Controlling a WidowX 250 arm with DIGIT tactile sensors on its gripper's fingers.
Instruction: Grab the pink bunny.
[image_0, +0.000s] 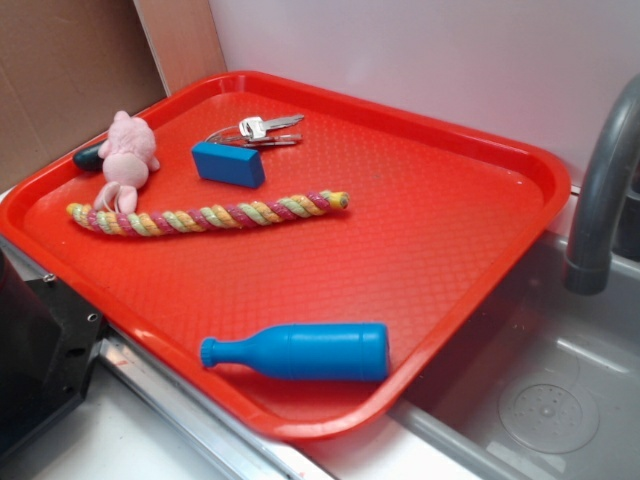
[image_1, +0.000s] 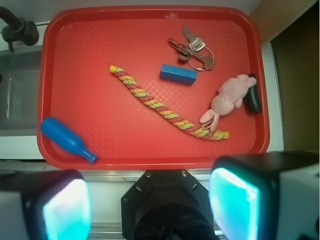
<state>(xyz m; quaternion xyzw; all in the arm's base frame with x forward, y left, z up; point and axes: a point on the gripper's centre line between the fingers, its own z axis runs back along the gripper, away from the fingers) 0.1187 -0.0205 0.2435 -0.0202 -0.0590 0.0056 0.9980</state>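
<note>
Gripper (image_1: 150, 200) hangs high above the tray (image_1: 150, 150), fingers spread apart and empty; pink bunny (image_1: 229, 99) lies untouched at the tray's edge, touching the rope (image_1: 165, 107); descent and grasp remain outstanding.

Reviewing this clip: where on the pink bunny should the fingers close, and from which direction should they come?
Probably the plump body of the pink bunny, taken from straight above. It lies flat on the red tray, with a dark object touching one side and its limbs resting at the twisted rope, so a side approach looks crowded. The open gripper is well short of it.
</note>
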